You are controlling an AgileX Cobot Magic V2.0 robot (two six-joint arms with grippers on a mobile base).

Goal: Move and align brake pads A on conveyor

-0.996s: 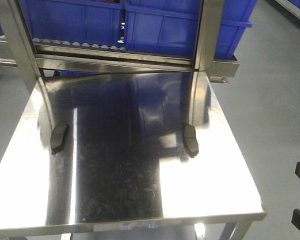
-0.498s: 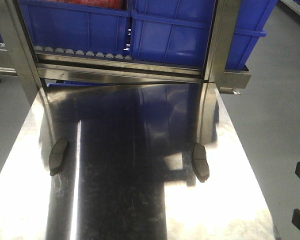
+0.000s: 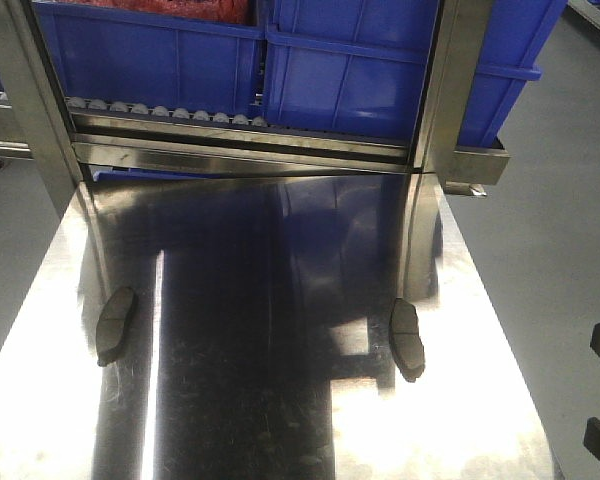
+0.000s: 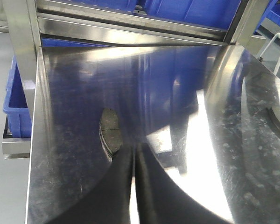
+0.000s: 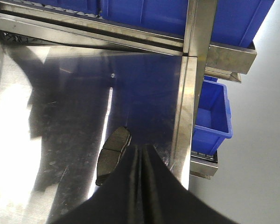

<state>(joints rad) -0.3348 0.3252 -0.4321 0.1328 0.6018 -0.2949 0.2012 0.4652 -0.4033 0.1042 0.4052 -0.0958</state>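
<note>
Left pad (image 3: pixel 116 325), right pad (image 3: pixel 408 340) shifted lower in front view | wrist views show left claw (image 4: pixel 133 152), right claw (image 5: pixel 142 149) closed

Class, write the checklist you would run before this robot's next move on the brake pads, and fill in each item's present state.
1. Pads located: ok. The left pad and right pad lie flat on the steel table, well apart.
2. Left end effector aimed at its pad: ok. The pad lies just ahead of the tip, slightly left.
3. Right end effector aimed at its pad: not ok. The pad lies off to the left of the tip.
4. End effectors opened for a grasp: not ok. Both look shut and empty.
5. Conveyor located: cannot tell. No view makes clear which part of the scene it is.
</note>
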